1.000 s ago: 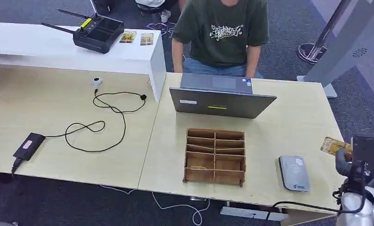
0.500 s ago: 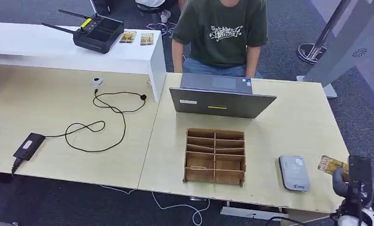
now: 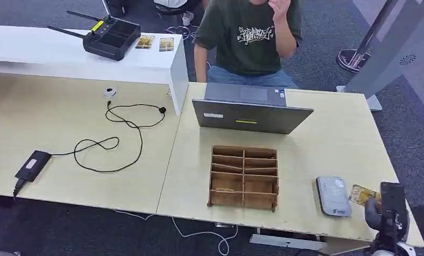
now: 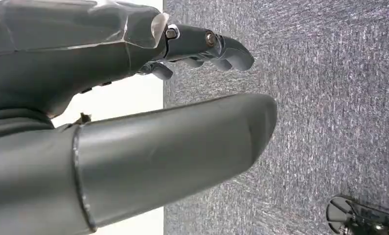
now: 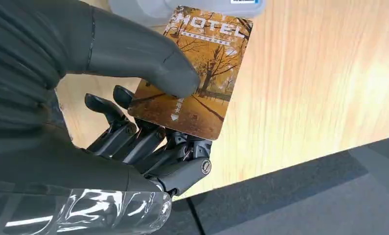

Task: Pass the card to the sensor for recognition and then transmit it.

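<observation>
Glossy amber plastic, the card (image 5: pixel 202 73) is pinched by the right hand (image 5: pixel 148 122), thumb pressed on its printed face and the darker fingers (image 5: pixel 133 137) underneath. It looks thin, light, stiff and slick, so a flat squeeze at the end nearest the palm suits it best and leaves the far end free to present; a loose pinch could let it slide out. That free end reaches just beyond the fingertips to the grey sensor (image 3: pixel 333 196), almost over its near edge. Below the hand lies pale wood tabletop (image 3: pixel 332 144), whose front edge runs close by the palm side, so there is little margin there. Open surface stretches beyond the sensor. The left hand (image 4: pixel 148 122) hangs over carpet, fingers apart, holding nothing.
</observation>
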You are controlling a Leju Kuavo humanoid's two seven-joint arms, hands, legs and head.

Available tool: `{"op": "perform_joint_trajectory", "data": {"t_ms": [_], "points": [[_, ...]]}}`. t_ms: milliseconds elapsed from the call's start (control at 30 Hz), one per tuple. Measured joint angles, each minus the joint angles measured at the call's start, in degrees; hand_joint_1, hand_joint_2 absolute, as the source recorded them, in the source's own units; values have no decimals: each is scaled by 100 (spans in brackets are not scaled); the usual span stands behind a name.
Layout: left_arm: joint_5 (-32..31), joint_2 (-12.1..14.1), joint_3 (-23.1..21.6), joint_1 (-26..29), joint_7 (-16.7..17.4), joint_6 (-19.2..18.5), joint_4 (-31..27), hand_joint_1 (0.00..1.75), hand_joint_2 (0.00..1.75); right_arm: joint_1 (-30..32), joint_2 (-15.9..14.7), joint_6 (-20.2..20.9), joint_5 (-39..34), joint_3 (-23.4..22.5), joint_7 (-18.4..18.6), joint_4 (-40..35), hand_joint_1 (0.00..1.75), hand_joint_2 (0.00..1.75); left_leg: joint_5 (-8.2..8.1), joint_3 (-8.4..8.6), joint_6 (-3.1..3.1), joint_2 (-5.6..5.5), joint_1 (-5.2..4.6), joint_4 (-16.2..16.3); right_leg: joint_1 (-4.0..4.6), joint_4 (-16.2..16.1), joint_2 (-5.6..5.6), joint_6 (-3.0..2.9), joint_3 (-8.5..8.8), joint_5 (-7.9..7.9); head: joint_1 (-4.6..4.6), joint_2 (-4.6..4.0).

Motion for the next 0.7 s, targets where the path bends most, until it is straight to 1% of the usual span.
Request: {"op": "perform_joint_trajectory", "data": {"t_ms": [267,500,700], "points": [[44,-15,0,4,0,-17,-13,0,0,-1,90,81,37,2,2,20,175,175,0,-1,0,0,0,0,0,0,0,0,0,0,0,0],[22,-41,0,8,-4,-66,-39,0,0,-41,96,114,35,39,9,39,175,175,0,-1,0,0,0,0,0,0,0,0,0,0,0,0],[11,-50,0,14,-7,-72,-63,0,0,-42,94,184,37,105,112,37,175,175,0,-1,0,0,0,0,0,0,0,0,0,0,0,0]]}}
